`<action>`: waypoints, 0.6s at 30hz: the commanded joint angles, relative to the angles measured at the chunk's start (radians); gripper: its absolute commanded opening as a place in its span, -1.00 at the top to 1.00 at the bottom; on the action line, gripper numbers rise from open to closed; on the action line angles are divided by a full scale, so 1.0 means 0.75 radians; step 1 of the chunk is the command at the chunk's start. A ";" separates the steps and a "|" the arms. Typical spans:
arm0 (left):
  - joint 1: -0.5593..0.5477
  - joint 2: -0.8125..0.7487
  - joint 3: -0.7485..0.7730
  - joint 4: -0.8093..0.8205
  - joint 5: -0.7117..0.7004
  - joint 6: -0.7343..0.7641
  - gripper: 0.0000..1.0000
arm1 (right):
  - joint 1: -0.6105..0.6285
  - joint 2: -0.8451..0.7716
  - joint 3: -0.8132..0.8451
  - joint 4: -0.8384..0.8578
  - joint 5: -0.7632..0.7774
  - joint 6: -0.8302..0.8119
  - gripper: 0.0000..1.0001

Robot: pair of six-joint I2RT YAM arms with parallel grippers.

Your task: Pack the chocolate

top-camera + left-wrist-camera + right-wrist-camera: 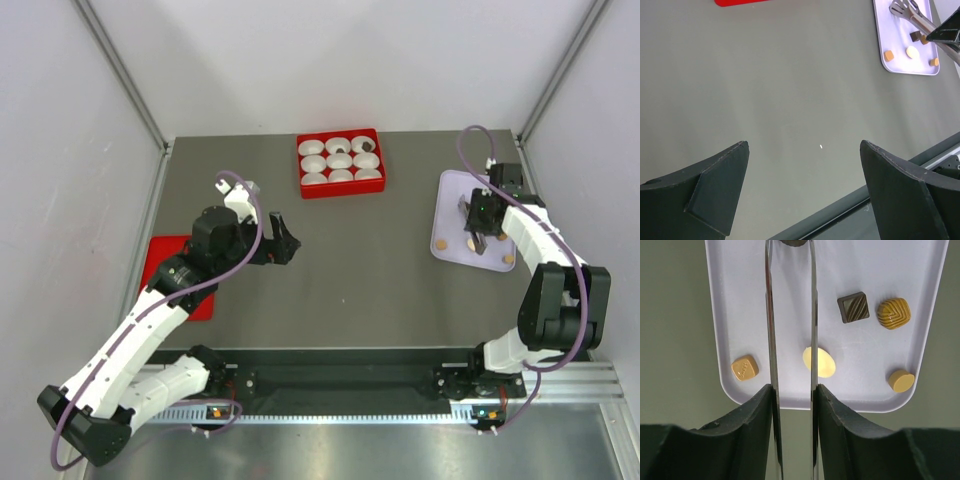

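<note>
Several chocolates lie on a lavender tray [860,270]: a tan square [745,368], a pale oval [819,362], a dark square [853,307], a tan ridged one [893,313] and a tan round one [901,380]. My right gripper [792,387] is shut on metal tongs [771,315], which reach out over the tray [452,195]. A dark piece shows at the tongs' tips at the top edge [792,242]. My left gripper [285,240] is open and empty above the bare table [805,145].
A red box [340,187] with white paper cups stands at the back centre; two cups hold dark chocolates [338,160]. A red lid [195,300] lies at the left under my left arm. White walls enclose the table.
</note>
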 commanded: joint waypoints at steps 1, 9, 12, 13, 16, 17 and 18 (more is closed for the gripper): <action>0.000 0.016 0.008 0.081 0.014 -0.016 -0.94 | 0.008 0.000 0.037 0.023 0.020 0.000 0.23; 0.000 0.026 0.006 0.083 0.010 -0.012 -0.94 | 0.012 0.030 0.049 0.027 0.010 0.002 0.22; 0.000 0.026 0.003 0.083 0.008 -0.016 -0.93 | 0.021 0.024 0.049 0.030 0.010 0.002 0.27; 0.000 0.026 0.003 0.083 0.008 -0.016 -0.93 | 0.025 0.022 0.049 0.027 0.010 -0.002 0.29; 0.000 0.026 0.005 0.083 0.010 -0.018 -0.93 | 0.027 0.012 0.055 0.019 0.012 0.000 0.31; 0.000 0.026 0.008 0.085 0.010 -0.016 -0.93 | 0.029 0.008 0.059 0.017 0.014 -0.002 0.32; 0.000 0.026 0.008 0.083 0.012 -0.018 -0.93 | 0.029 0.000 0.063 0.011 0.016 -0.002 0.33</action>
